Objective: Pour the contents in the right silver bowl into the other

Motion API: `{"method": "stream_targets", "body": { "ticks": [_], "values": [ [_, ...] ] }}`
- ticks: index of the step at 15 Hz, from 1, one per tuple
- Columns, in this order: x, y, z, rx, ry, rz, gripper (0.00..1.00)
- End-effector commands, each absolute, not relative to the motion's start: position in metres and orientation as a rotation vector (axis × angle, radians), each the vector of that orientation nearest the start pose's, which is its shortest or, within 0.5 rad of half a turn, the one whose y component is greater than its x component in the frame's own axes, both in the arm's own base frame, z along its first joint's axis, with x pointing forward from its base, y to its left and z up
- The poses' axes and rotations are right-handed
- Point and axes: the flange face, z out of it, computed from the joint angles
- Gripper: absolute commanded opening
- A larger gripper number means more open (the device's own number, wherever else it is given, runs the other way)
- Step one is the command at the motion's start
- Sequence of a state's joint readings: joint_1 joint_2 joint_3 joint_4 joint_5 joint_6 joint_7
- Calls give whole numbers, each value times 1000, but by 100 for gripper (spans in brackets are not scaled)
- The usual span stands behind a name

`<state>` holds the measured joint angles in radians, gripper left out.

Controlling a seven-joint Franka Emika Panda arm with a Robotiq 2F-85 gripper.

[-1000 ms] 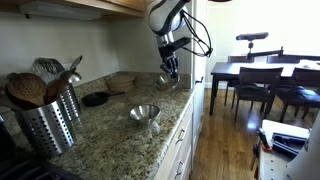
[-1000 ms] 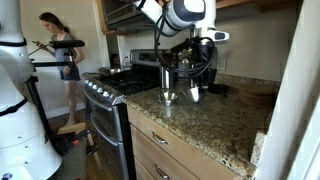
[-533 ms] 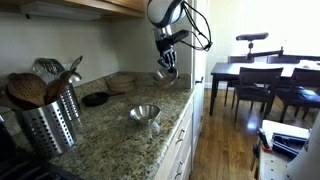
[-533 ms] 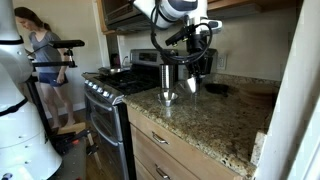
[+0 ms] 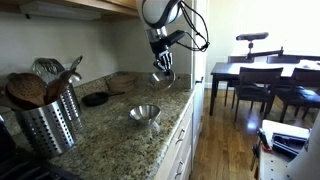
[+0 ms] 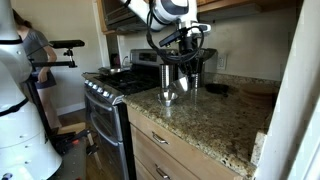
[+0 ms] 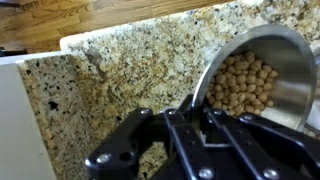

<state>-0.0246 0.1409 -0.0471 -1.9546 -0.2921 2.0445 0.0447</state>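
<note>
Gripping | claw [image 7: 198, 113] closed on rim of filled silver bowl [image 7: 286, 90] | bowl juts ahead of claw, above counter [image 7: 120, 90]

Legible text, labels, brands, numbers, signs: none. Nothing in either exterior view or the wrist view shows lettering sharp or large enough to read.
</note>
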Motion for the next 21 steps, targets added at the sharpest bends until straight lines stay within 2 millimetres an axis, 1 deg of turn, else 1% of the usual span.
{"method": "stream_targets", "body": {
  "ticks": [1, 9, 16, 18, 21],
  "values": [
    [567, -46, 409, -3418, -103, 112, 7],
    [571, -21, 407, -3451, -204, 110, 7],
    [574, 12, 408, -3480, -325, 85, 7],
    [575, 18, 408, -3487, -352, 77, 7],
    [575, 20, 407, -3508, -356, 66, 7]
  ]
}}
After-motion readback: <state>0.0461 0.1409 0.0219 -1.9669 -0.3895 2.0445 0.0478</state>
